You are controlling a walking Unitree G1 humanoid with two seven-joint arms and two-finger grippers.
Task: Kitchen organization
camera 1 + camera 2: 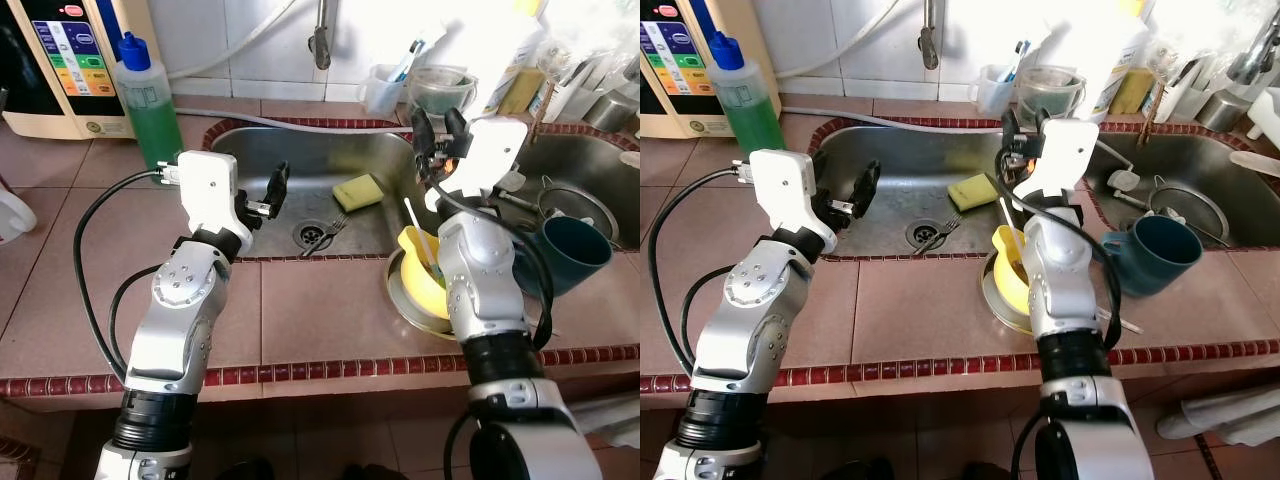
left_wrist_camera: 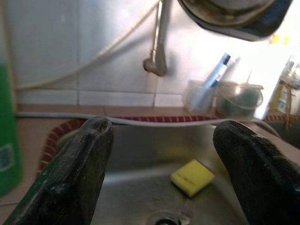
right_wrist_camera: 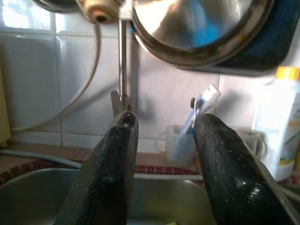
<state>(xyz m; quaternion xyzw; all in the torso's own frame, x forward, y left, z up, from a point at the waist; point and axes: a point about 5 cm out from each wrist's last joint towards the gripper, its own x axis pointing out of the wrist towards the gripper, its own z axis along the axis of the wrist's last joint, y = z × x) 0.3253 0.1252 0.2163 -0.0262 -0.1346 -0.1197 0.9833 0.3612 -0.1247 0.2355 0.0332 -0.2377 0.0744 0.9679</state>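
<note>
1. Left gripper [image 1: 272,192]: fingers spread wide, empty, hanging over the left part of the sink basin [image 1: 250,150]. Right gripper [image 1: 436,132]: fingers apart with a narrower gap, empty, raised above the divider between the two basins and aimed at the back wall.
2. Key relation: the yellow sponge [image 1: 358,191] lies flat on the basin floor, ahead of the left fingers and off toward the robot's right, long axis running diagonally. A fork [image 1: 328,231] rests by the drain [image 1: 309,234]. Judgement: the left arm has the straighter line to both; the right would have to drop and turn.
3. Containers, counter edge: shallow plate [image 1: 400,297] holding a yellow cup [image 1: 418,256] with a pale utensil standing in it. Teal mug [image 1: 575,252] stands upright beside the right arm.
4. Right basin [image 1: 590,170]: strainer and other ware, too jumbled to sort.
5. Back ledge: clear cup with toothbrushes [image 1: 385,88]; green soap bottle [image 1: 146,100] at far left.
</note>
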